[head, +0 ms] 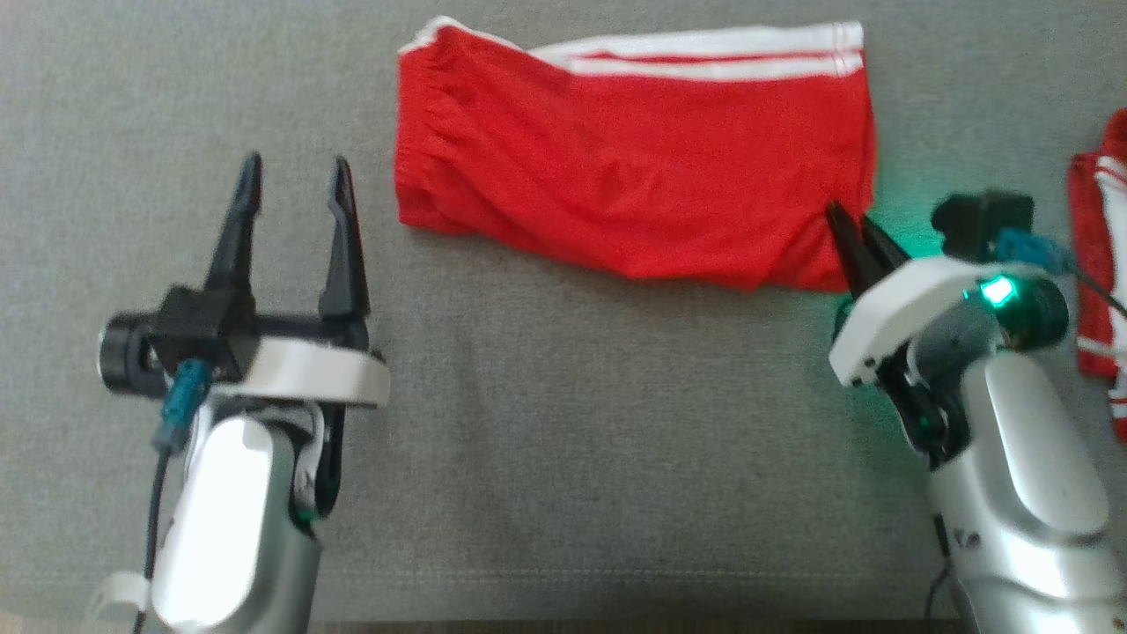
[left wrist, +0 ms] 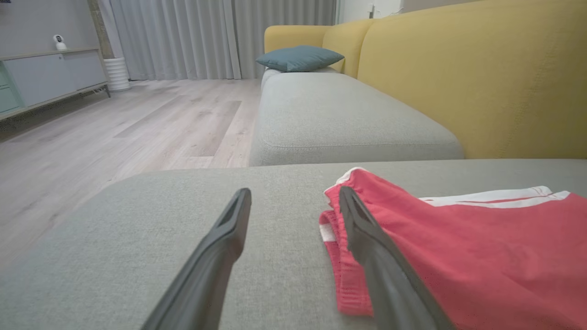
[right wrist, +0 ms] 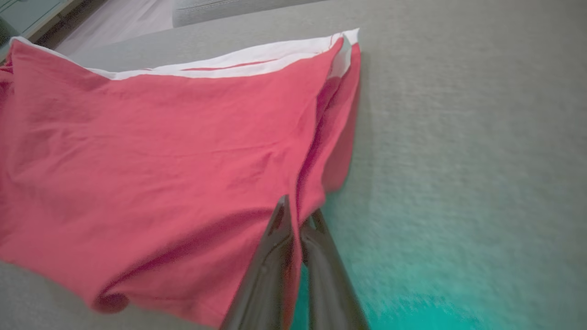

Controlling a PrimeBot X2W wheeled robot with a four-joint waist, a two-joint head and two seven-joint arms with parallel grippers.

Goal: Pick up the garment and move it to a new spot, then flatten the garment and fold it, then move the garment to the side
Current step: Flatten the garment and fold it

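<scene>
The garment [head: 634, 167] is a pair of red shorts with white side stripes, lying folded on the grey cushion. At its near right corner my right gripper [head: 850, 224] is shut on the garment's edge. In the right wrist view that gripper [right wrist: 298, 215] has red cloth [right wrist: 183, 151] pinched between its two fingers. My left gripper [head: 295, 185] stands open over bare cushion, just left of the waistband. In the left wrist view its fingers [left wrist: 229, 229] are spread, the right one overlapping the elastic waistband [left wrist: 348, 279].
A second red and white garment [head: 1101, 264] lies at the right edge. The grey cushion [head: 563, 423] has bare room in front. A yellow sofa back [left wrist: 481, 78], a teal pillow [left wrist: 298, 57] and wooden floor [left wrist: 114, 133] lie beyond.
</scene>
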